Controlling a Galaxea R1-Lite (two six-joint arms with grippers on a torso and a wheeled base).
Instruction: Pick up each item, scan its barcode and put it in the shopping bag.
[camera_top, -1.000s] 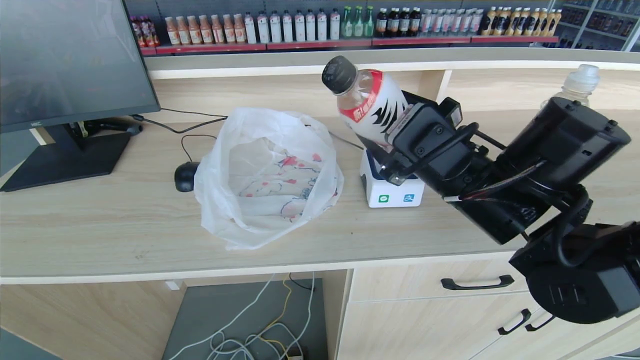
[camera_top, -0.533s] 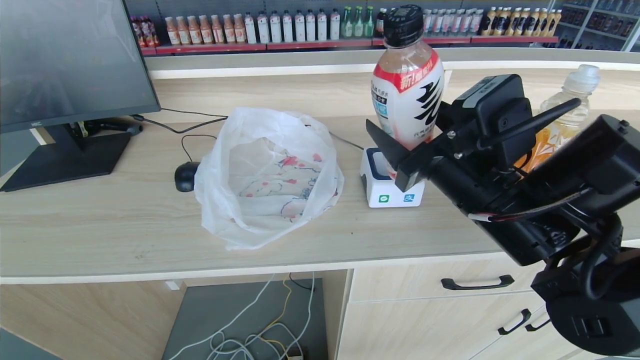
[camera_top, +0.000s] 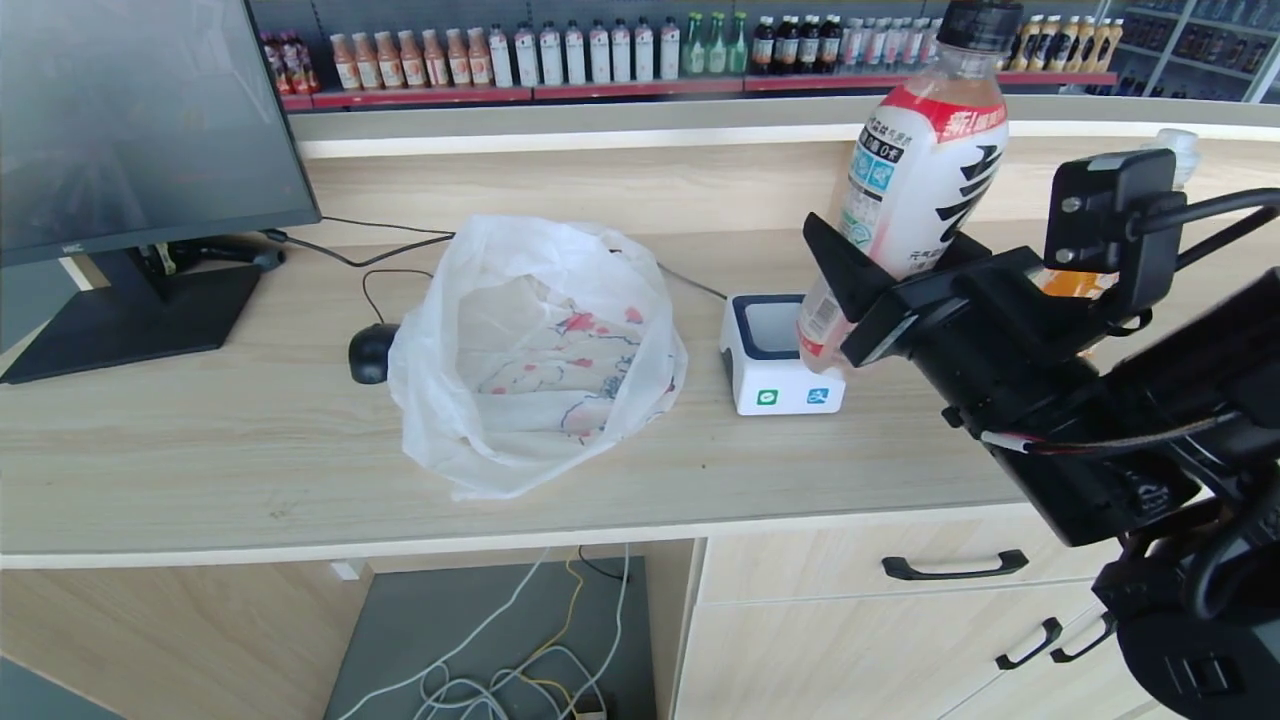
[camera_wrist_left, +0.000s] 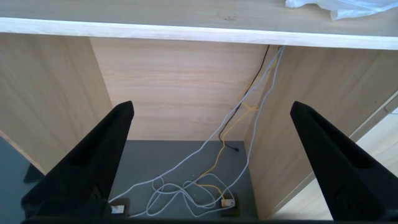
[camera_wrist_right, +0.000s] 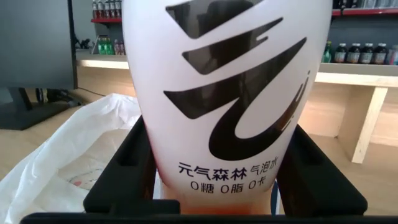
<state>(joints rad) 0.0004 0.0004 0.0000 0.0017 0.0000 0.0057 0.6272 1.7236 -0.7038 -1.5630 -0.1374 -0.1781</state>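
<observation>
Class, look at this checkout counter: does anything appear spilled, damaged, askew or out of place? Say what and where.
Nothing stands out. The bottle leans slightly, but it is capped and clamped in the right gripper near the scanner; the shopping bag sits open on the counter, with no spill.

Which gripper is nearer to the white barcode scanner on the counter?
Right. The right gripper holds the bottle close beside the scanner; the left gripper hangs below the counter edge, well away from it.
</observation>
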